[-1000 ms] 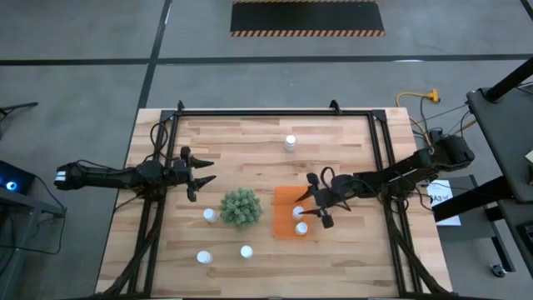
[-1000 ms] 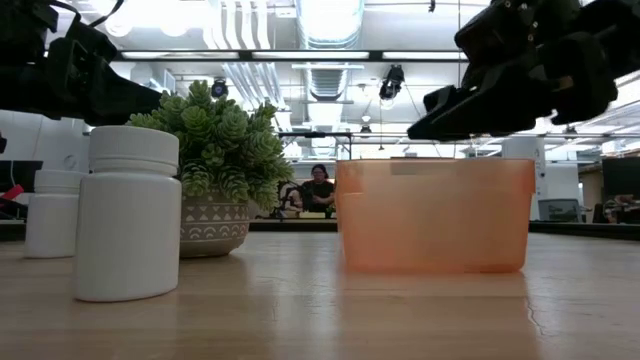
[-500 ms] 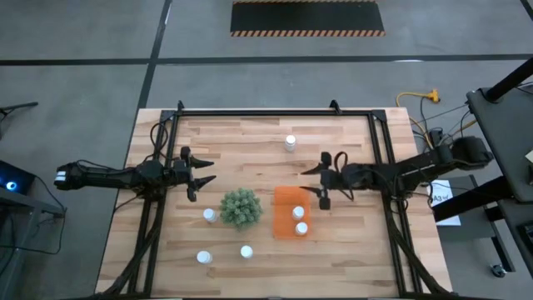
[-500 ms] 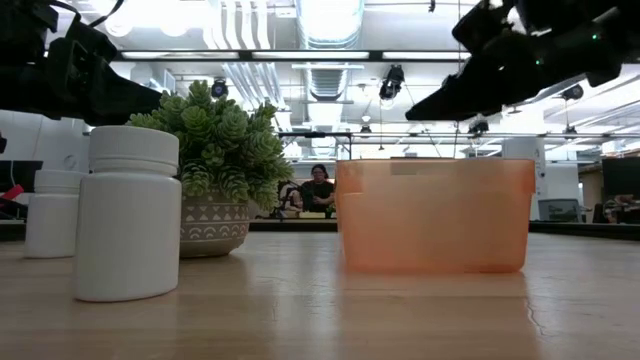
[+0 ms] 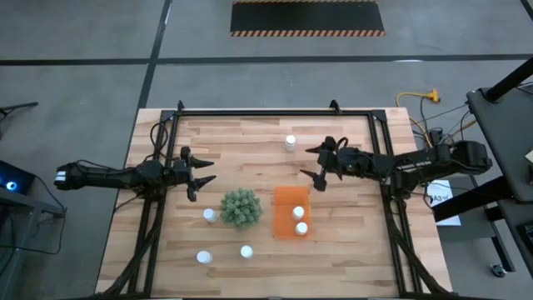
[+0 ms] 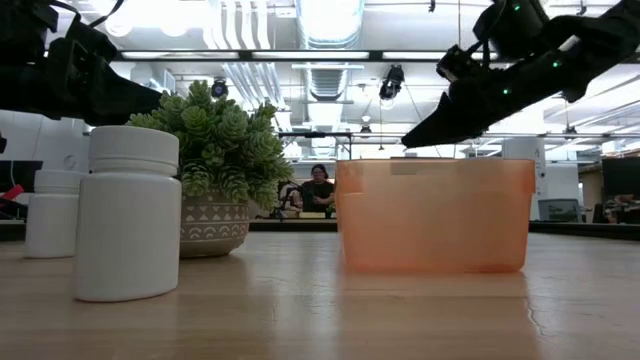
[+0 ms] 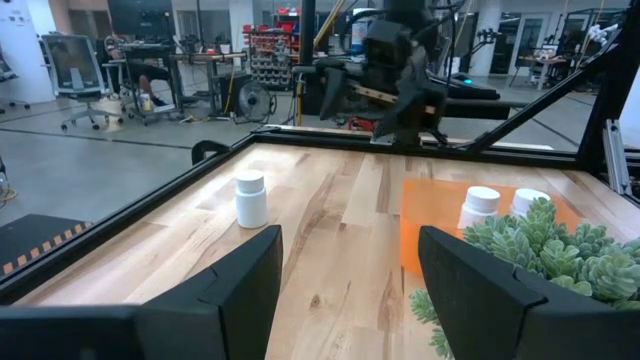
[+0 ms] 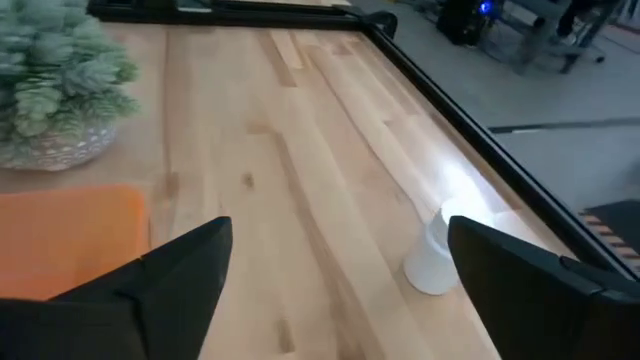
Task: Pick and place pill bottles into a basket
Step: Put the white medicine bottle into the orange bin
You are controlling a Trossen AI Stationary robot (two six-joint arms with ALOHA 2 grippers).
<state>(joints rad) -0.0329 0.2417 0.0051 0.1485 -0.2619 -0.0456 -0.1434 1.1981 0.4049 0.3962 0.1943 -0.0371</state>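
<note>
Six pill bottles: two in the basket [image 5: 286,198]; three near the plant [image 5: 240,207]; one apart beyond the basket; one basket; one plant; two grippers.

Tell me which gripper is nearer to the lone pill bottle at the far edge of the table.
The right. The right gripper hovers open just beside the lone pill bottle, toward the basket. The left gripper waits open across the table, beyond the plant.
</note>
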